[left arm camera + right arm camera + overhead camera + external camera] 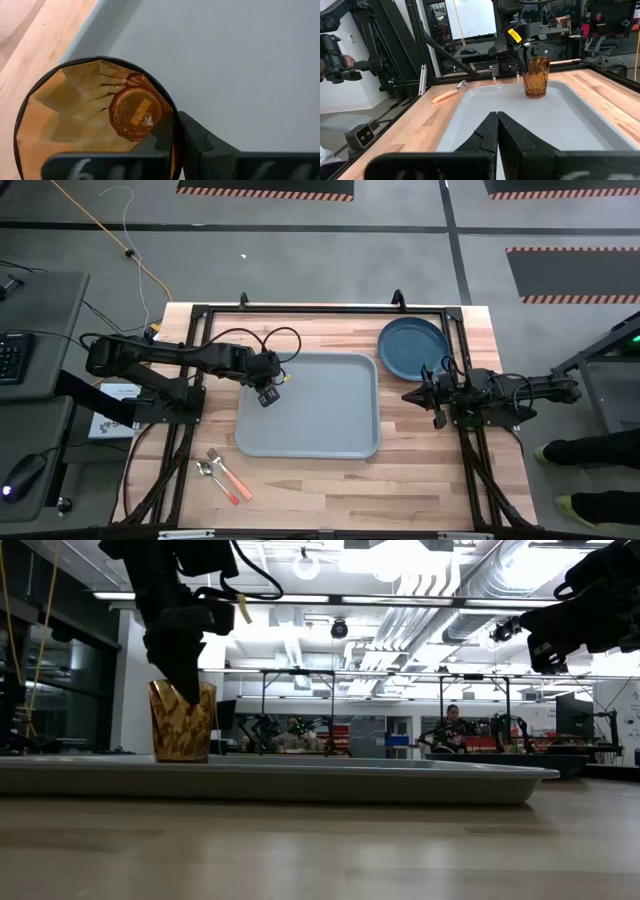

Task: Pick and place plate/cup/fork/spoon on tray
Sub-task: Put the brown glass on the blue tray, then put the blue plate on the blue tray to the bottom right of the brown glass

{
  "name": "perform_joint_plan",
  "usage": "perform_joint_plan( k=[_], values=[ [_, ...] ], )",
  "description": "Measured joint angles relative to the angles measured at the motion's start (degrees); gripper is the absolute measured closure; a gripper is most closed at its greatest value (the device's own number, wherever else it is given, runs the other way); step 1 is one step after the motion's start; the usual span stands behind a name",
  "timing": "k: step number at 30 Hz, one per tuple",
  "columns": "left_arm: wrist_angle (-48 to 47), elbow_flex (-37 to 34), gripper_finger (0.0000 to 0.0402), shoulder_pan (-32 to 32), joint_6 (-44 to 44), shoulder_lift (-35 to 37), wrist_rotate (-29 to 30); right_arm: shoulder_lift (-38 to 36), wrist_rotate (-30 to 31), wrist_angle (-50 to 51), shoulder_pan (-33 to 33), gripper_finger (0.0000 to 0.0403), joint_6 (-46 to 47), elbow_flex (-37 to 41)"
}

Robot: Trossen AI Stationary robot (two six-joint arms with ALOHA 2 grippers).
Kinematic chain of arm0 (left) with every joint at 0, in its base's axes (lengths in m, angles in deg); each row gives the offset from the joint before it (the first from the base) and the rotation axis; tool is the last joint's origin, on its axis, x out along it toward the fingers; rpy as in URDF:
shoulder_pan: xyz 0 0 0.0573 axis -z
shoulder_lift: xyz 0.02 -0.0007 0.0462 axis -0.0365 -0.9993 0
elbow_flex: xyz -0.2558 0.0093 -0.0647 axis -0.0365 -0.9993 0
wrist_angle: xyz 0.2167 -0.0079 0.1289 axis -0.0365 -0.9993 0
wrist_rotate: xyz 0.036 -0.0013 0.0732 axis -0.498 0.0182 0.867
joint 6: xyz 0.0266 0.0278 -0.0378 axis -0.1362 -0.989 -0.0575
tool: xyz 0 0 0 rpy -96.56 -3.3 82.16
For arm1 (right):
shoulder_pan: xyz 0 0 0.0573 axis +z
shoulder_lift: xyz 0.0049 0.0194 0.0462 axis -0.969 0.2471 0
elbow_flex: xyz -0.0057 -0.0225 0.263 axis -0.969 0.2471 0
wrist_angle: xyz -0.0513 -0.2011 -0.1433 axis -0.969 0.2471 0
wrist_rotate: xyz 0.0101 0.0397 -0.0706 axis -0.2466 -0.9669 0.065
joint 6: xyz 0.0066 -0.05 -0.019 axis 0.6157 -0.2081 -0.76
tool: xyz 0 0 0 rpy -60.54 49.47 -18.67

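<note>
Left gripper [268,393] sat over the tray's upper-left corner in the high view, fingers clamped narrow on the cup's [182,721] rim, one finger inside the wall and one outside, as the left wrist view showed with the cup [95,117] filling the lower left of that frame. In the low view the cup stood upright at the left, its base on the tray [420,778]. The right wrist view had the cup [536,76] upper right of centre, on the tray [470,120] near a corner, with the left gripper [524,50] coming down onto its rim.

Right gripper [412,395] hung at right of centre in the high view, over bare wood between the tray [330,425] and the table's [330,485] right edge, fingers pressed together with nothing between them; its own wrist view showed the fingers [515,140] meeting at bottom centre.

Plate [412,347] lay upper right in the high view, on the table just beside the tray's upper-right corner, not on it. Fork [229,475] and spoon [208,472] lay side by side at lower left on the table, below the tray's lower-left corner and apart from it. One orange-handled utensil showed on the wood beside the tray in the right wrist view; could not tell which.
</note>
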Motion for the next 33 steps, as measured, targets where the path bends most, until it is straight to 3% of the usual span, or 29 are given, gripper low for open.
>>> perform_joint_plan(
  k=[13,25,29,33],
  values=[
    [-0.65,0.82,0.0307,-0.04,-1.10,-0.04,0.03,0.02,0.00,0.00,0.00,0.0402,0.00,0.00],
    [-8.78,15.25,0.0212,-0.04,-6.70,1.62,1.71,0.00,0.00,0.00,0.00,0.0402,-0.02,-0.02],
    [6.46,12.21,0.0209,0.11,-13.88,7.27,3.98,0.01,0.00,0.00,0.00,0.0402,0.00,-0.02],
    [30.84,0.74,0.0209,-0.76,-21.93,13.29,1.60,0.00,0.00,0.00,0.00,0.0402,-0.02,0.00]
  ],
)
